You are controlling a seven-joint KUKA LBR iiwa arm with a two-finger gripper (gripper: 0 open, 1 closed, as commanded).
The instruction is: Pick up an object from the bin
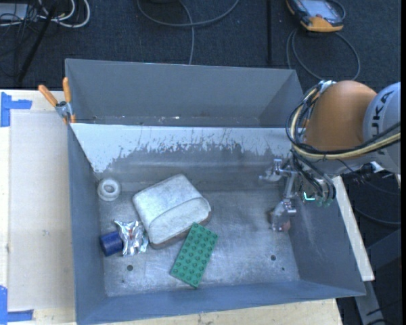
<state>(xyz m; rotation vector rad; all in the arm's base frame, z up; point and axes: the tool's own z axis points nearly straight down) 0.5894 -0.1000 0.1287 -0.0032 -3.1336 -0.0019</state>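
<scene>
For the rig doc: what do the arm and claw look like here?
Pale grey arm with dark lettering, and a rounded orange wrist cover looped by yellow, black and white cables. Small bare-metal claw, with a tiny green light beside it.

Green studded plate [194,254], lying flat, just beside white block [170,207]

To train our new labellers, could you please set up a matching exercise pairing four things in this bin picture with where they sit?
Things:
1. green studded plate
2. small white ring
3. blue cylinder
4. claw

Places (as seen in the view):
A. just left of the crumpled foil
B. over bare floor near the right wall of the bin
C. just in front of the pale block
D. left of the pale block, towards the back

Pairs: 1-C, 2-D, 3-A, 4-B.
</scene>
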